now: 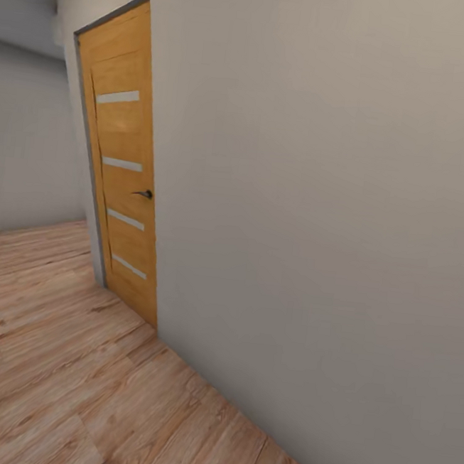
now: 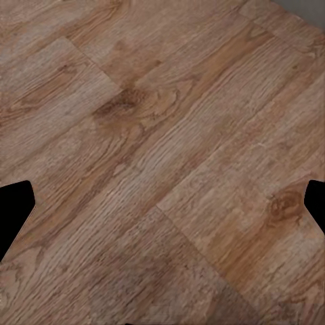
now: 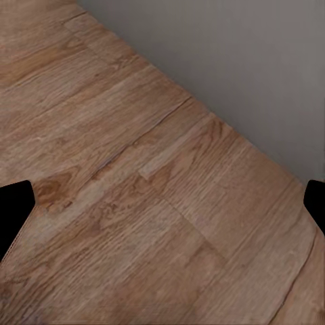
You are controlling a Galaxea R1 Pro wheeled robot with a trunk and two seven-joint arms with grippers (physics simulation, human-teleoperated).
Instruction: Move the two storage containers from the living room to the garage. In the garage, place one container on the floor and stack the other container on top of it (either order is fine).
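Note:
The orange-red storage containers are out of view. In the left wrist view my left gripper (image 2: 162, 203) is open, its two black fingertips (image 2: 13, 210) far apart at the frame's sides, with only light wood plank floor (image 2: 162, 135) between them. In the right wrist view my right gripper (image 3: 162, 206) is open as well, its dark fingertips (image 3: 13, 213) wide apart and nothing held, over the same wood floor (image 3: 115, 203) near the base of a grey wall (image 3: 237, 61).
In the head view a plain grey wall (image 1: 321, 198) runs close along the right. A shut orange wooden door (image 1: 122, 156) with pale horizontal strips and a dark handle (image 1: 144, 194) is set in it. Light wood plank floor (image 1: 47, 355) stretches to the left, toward a far wall (image 1: 27, 139).

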